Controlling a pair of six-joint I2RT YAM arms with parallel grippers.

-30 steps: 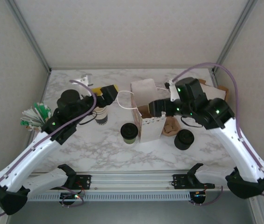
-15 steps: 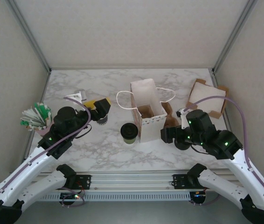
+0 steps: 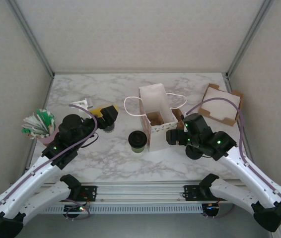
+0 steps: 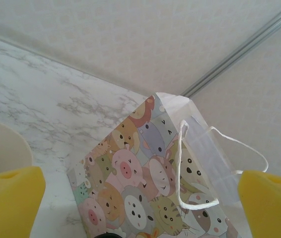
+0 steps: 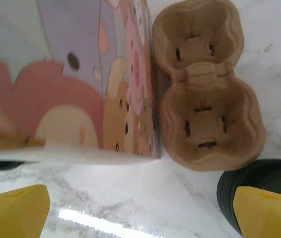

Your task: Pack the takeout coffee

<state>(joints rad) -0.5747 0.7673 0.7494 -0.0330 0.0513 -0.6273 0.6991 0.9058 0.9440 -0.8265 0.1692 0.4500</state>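
Observation:
The takeout coffee (image 3: 137, 141), a pale green cup with a black lid, stands on the marble table just left of the paper bag (image 3: 155, 116). The bag is upright and open-topped, with cartoon animals (image 4: 145, 173) on its side. My left gripper (image 3: 108, 114) hovers over the stack of cream cups (image 3: 108, 128), left of the coffee; its yellow fingers (image 4: 9, 203) are spread wide with nothing between them. My right gripper (image 3: 172, 136) sits beside the bag's right wall (image 5: 71, 84), open and holding nothing.
A brown pulp cup carrier (image 5: 207, 84) lies right of the bag, with the black stack of lids (image 5: 249, 191) just in front of it. A flat cardboard tray (image 3: 221, 104) sits at back right. A holder of packets (image 3: 38, 124) stands at far left.
My right arm has come down from above the bag and closed in on the bag's right side. My left arm pulled back slightly toward its base.

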